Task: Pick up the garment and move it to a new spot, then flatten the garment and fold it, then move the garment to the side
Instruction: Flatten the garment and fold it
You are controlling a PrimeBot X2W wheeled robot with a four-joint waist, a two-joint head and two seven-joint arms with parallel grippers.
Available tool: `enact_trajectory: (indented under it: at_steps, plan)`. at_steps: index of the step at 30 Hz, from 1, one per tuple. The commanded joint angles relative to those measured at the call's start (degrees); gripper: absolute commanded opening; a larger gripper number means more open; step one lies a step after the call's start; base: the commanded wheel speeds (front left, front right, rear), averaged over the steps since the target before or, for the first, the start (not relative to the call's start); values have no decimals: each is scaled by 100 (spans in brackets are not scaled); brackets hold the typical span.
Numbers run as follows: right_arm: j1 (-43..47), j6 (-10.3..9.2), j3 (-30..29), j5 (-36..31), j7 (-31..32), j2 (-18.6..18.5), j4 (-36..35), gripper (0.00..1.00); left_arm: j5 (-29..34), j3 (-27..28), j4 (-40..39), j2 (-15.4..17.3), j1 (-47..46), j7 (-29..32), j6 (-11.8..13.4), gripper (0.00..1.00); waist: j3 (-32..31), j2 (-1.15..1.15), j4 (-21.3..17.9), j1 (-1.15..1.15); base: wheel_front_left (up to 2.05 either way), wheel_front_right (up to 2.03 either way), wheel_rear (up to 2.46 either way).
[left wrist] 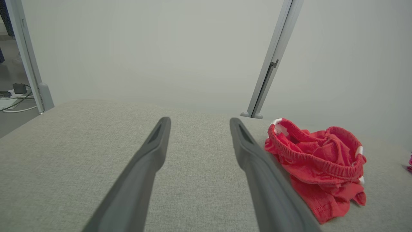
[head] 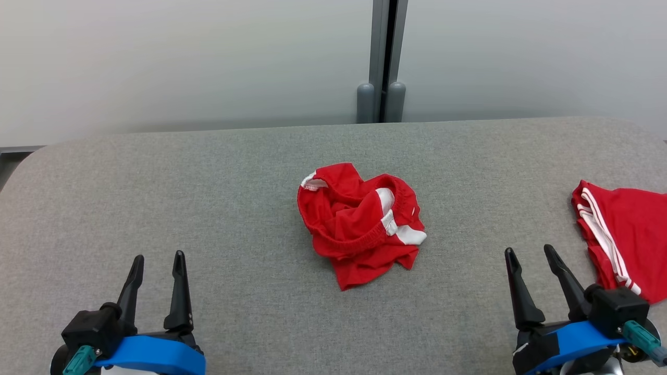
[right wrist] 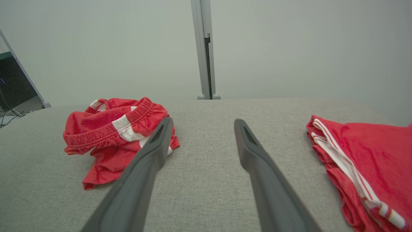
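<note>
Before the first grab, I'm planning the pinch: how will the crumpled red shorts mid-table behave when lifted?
Probably floppy: the crumpled red shorts lie in soft folds, so they'd sag and unfurl from one pinch. Likely light, since the fabric looks thin. Pushed, they may bunch on the woven grey table rather than slide.

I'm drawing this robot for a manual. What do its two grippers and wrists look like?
The left gripper and right gripper match: each has two long, dark, tapering fingers with pointed tips, rising from a black block. Behind it wraps a bright blue band, with a teal plug at the side. Close up, the fingers look matte grey, with a slot near each tip.
</note>
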Motion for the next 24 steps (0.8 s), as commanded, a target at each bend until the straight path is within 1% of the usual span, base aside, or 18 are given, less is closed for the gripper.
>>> enact_trajectory:
  at_steps: [1, 7, 13, 15, 18, 21, 24]
  plan:
    - [11, 4, 7, -38, -36, 11, 12, 100, 32, -6, -38, 33, 41, 26, 30, 100, 4, 0, 2, 0, 0, 0, 0]
    - [-48, 4, 44, -23, -46, 14, 11, 100, 10, -57, -143, 49, 18, 113, 46, 100, 28, 0, -5, 0, 0, 0, 0]
    - [-99, 4, 90, -18, -33, 15, -8, 100, 44, -239, -309, 81, -342, 393, -101, 100, 110, 0, -31, 0, 0, 0, 0]
    - [-150, 4, 118, -22, -33, 14, -24, 100, 132, -437, -392, 105, -609, 587, -251, 100, 171, 0, -50, 0, 0, 0, 0]
    - [-213, 4, 161, -23, -42, 13, -48, 100, 242, -838, -392, 59, -1102, 990, -588, 100, 272, 0, -89, 0, 0, 0, 0]
    - [-284, 4, 224, 10, -48, 12, -39, 100, 245, -1242, -210, -152, -1656, 1435, -930, 100, 386, 0, -165, 0, 0, 0, 0]
    - [-371, 4, 307, 20, -81, 11, -15, 100, 163, -1674, 89, -438, -2181, 1932, -1262, 100, 513, 0, -269, 0, 0, 0, 0]
